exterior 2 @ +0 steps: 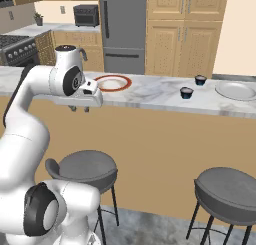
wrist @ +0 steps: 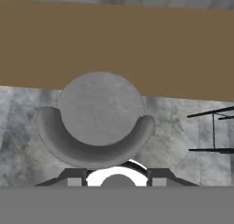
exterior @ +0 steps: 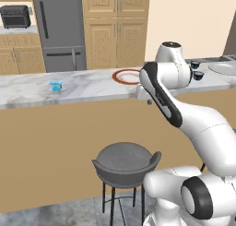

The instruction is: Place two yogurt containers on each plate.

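- A long marble counter (exterior: 92,89) is seen running across the kitchen, with a grey stool (exterior: 123,163) in front of it.
- A red-rimmed plate (exterior 2: 113,82) lies flat on the counter, empty; a second, paler plate (exterior 2: 235,90) lies well apart from it at the far right. Both are judged rigid, breakable and best left where they lie.
- Two dark cups (exterior 2: 186,92) stand upright between the plates, near each other but apart, openings up.
- A pale blue cup (exterior: 56,86) stands upright, well left of the red-rimmed plate.
- The cups are judged light, thin-walled and smooth, easily crushed; hold is best taken across the side walls, from above, along the vertical axis.
- The gripper (exterior 2: 80,108) is seen pointing down at the counter's front edge, over the stool, holding nothing; how wide its fingers stand cannot be told.
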{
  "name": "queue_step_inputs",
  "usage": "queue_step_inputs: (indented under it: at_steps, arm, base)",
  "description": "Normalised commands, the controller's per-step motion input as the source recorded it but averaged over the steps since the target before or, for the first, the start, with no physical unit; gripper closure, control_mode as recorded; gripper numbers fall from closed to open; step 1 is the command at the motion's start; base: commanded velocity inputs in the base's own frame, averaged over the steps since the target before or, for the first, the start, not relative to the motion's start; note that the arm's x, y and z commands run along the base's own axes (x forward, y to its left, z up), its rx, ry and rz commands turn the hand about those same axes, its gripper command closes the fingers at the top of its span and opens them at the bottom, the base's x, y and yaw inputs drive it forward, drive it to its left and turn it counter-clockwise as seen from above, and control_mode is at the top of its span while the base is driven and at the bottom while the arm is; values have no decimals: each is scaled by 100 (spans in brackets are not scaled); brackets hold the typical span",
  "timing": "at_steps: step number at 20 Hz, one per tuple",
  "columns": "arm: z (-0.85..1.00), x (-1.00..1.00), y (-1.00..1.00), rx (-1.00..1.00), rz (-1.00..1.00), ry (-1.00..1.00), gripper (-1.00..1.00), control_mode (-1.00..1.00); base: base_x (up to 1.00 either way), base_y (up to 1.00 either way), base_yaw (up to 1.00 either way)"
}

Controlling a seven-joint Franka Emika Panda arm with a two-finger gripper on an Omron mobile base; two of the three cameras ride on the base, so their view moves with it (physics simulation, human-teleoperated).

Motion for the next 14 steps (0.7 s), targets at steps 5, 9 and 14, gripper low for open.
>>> queue_step_inputs:
  at_steps: [5,9,14]
  arm:
    - [5,-8,5,0,-1,-5,-100,-100]
    - [26,-16,0,0,0,-37,-100,-100]
    - [50,7,-3,0,7,-33,-100,-100]
  base:
    - [0,0,0]
    - [0,0,0]
    - [0,0,0]
